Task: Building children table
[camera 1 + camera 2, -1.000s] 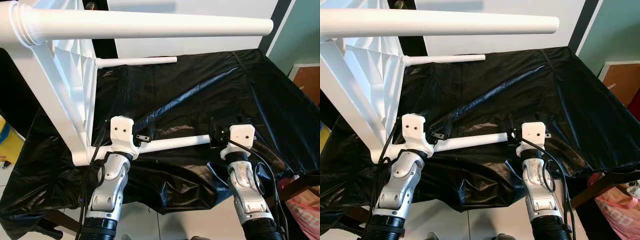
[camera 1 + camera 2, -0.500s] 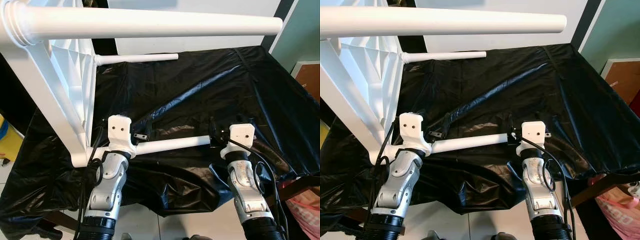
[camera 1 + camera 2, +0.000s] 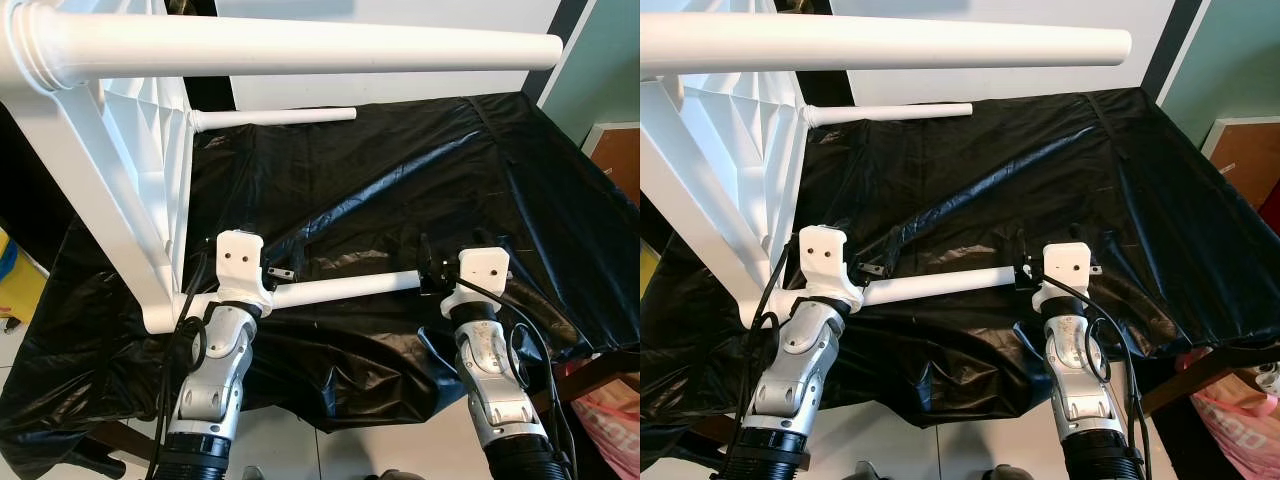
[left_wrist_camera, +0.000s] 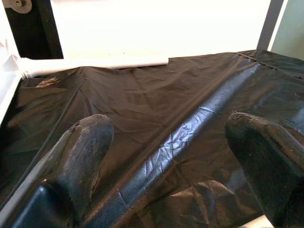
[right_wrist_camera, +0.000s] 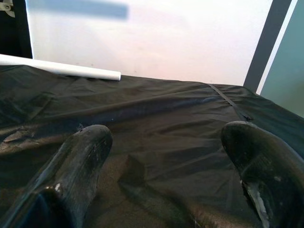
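Note:
The white children's table stands on its side on a black sheet [image 3: 420, 180]. Its ribbed tabletop [image 3: 140, 170] is upright at the left and its round legs point right. One leg [image 3: 300, 45] passes close under the camera, another [image 3: 275, 117] lies at the far side. A third leg [image 3: 345, 288] runs low between my two grippers. My left gripper [image 3: 282, 272] is by that leg's root and is open, with only the sheet between its fingers [image 4: 88, 142]. My right gripper [image 3: 430, 272] is at the leg's free end, open too, its fingers [image 5: 85, 147] wide apart.
The sheet-covered work table ends just before my wrists, with tiled floor [image 3: 290, 450] below. A brown box [image 3: 620, 160] stands at the right, a pink bag [image 3: 610, 420] at the lower right, a yellow thing [image 3: 15, 280] at the left. A white wall [image 3: 400, 90] is behind.
The whole picture has hardly changed. Both grippers and the table keep their places relative to each other.

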Robot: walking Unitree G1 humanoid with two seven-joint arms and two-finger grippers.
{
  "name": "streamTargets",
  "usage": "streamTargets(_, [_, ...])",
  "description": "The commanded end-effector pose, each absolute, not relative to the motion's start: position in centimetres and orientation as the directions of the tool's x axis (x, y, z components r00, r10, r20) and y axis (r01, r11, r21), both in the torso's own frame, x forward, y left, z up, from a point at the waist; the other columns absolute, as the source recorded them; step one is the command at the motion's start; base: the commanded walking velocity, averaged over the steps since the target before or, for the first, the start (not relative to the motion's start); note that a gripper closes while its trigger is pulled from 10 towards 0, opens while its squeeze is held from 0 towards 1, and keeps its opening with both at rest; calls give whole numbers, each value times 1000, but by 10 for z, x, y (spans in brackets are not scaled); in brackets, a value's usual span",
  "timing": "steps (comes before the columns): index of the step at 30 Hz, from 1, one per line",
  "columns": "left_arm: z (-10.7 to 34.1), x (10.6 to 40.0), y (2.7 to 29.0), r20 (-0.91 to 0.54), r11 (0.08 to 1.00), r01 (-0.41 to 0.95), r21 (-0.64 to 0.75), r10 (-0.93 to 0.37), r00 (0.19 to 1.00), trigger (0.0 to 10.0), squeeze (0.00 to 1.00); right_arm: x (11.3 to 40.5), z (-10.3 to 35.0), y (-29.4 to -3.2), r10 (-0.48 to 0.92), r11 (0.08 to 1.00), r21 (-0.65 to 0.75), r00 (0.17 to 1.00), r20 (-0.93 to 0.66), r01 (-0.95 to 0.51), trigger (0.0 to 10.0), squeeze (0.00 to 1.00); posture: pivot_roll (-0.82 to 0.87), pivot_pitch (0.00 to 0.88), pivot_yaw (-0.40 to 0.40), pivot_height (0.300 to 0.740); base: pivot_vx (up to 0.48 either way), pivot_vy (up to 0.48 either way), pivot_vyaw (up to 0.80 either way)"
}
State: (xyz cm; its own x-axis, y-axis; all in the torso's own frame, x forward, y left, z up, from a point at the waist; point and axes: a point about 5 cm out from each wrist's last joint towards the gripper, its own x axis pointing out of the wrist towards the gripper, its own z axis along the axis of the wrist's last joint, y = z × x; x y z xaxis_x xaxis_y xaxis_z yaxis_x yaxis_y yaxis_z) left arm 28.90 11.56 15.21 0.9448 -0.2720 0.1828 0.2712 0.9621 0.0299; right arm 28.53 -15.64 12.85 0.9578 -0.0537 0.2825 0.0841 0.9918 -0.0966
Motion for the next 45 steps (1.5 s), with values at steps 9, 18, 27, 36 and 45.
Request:
streamTargets(9, [153,287,118,177,962,270,40,-272,946,10000,0,286,127,-156,-56,991,-98,961,273,86,10000,0,-65,61,-8,740,0,0,0])
streamTargets(18, [153,287,119,173,961,273,36,-275,946,10000,0,286,127,-155,-57,992,-94,961,271,85,10000,0,-63,63,-6,740,0,-274,0])
streamTargets(27, [153,287,120,169,963,269,34,-271,948,10000,0,286,126,-155,-59,992,-93,962,268,86,10000,0,-62,65,-5,740,0,-472,0])
streamTargets(36, [153,288,119,180,964,267,16,-266,947,10000,0,286,126,-156,-61,992,-93,962,265,88,10000,0,-66,62,-6,740,0,-293,0])
streamTargets(45, [155,288,121,180,966,257,7,-254,950,10000,0,287,127,-156,-60,992,-94,962,268,88,10000,0,-66,56,-8,740,0,0,0])
